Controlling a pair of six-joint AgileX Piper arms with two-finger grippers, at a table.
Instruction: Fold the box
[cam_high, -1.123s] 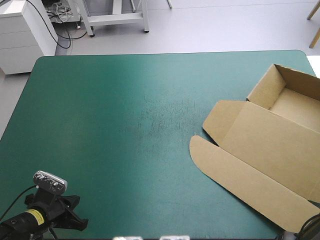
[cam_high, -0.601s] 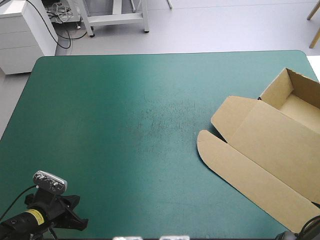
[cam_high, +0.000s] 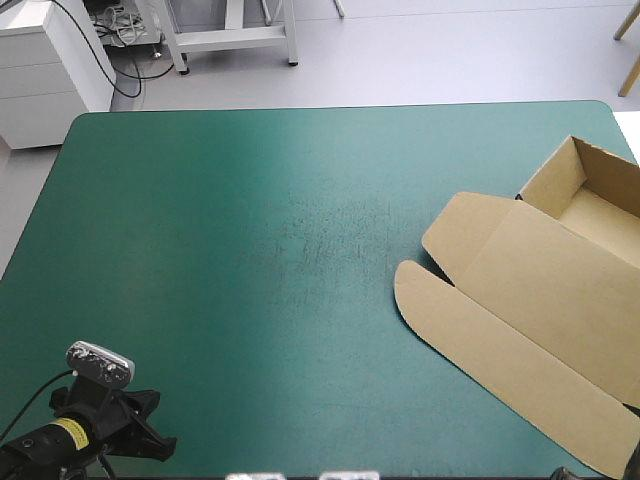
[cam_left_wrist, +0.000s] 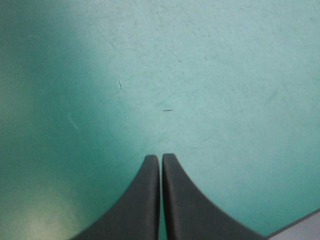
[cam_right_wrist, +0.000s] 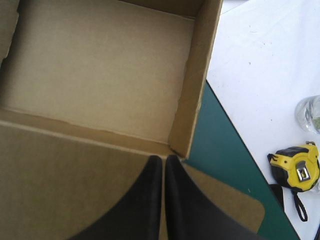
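Note:
The brown box (cam_high: 540, 300) lies at the table's right side as an open tray (cam_high: 590, 205) with its lid flat toward the middle and a rounded flap on the near-left edge. It runs past the table's right edge. In the right wrist view my right gripper (cam_right_wrist: 164, 159) is shut, its tips over the lid right at the fold where the tray (cam_right_wrist: 105, 70) begins, near the tray's corner wall. My left gripper (cam_high: 160, 438) sits at the table's near-left corner, shut, over bare teal-green cover (cam_left_wrist: 200, 75), far from the box.
Beyond the table's right edge is a white surface (cam_right_wrist: 260, 60) with a yellow tape measure (cam_right_wrist: 295, 167) and a clear glass object (cam_right_wrist: 310, 114). The teal-green cover (cam_high: 250, 250) stretches bare from the left edge to the box.
Earlier the box slid to the right and a little nearer, farther over the table's right edge; since then it has stayed put. The left arm has not moved.

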